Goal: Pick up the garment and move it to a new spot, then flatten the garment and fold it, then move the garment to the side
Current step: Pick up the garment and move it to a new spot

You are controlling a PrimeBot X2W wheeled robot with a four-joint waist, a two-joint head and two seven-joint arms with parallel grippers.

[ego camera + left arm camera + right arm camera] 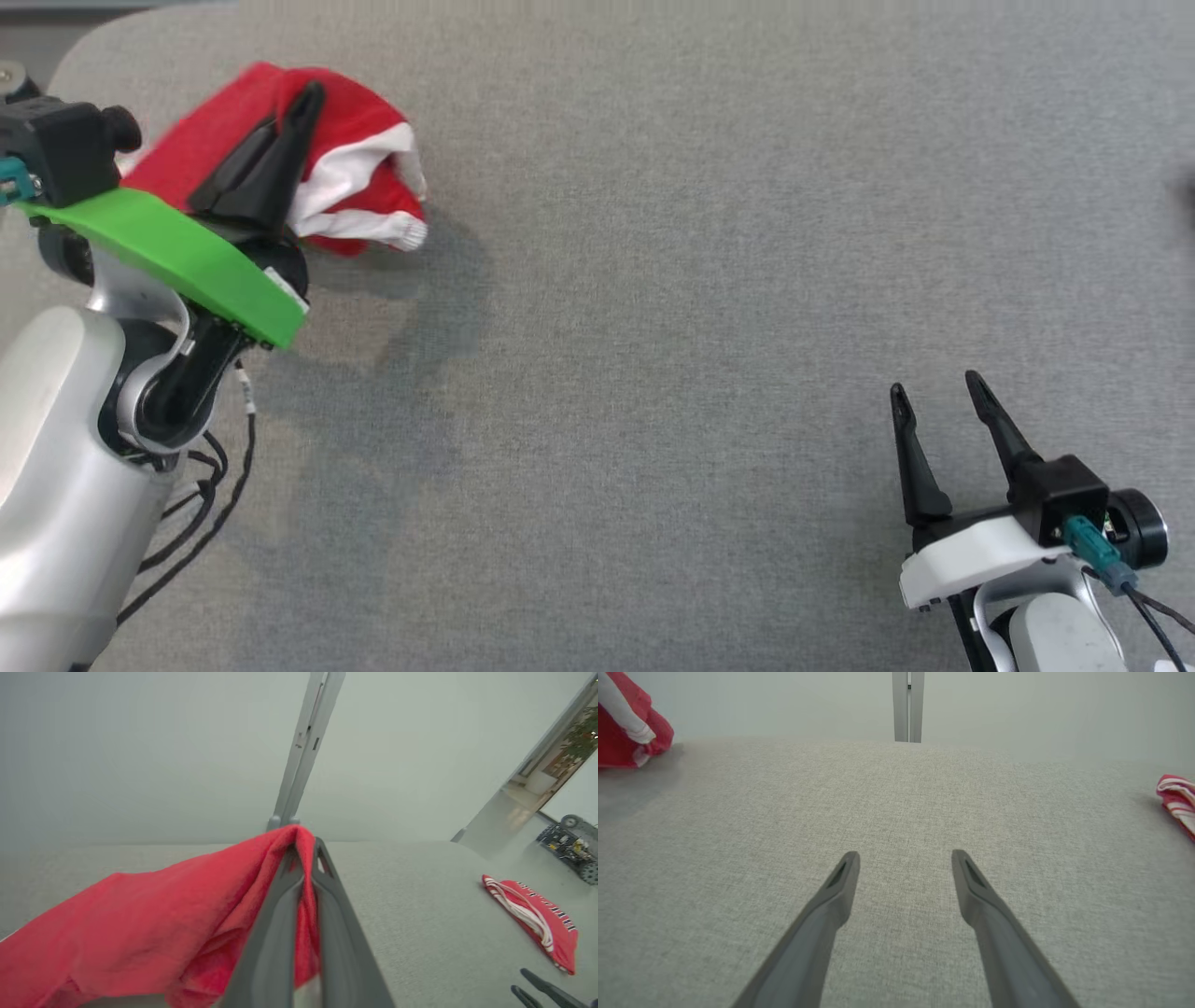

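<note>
While the left jaws clench the red-and-white garment (369, 117) near the counter (653, 373) corner, the right jaws hang released. Relocating, flattening and folding look undone.

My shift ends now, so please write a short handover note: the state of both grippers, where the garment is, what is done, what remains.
Left gripper: shut on a fold of the red garment, at the table's far left.
Right gripper: open, holding nothing, over bare table.
Done: garment grasped.
Left: move it to a new spot, flatten, fold, put aside.
Another red striped garment lies farther right.
</note>
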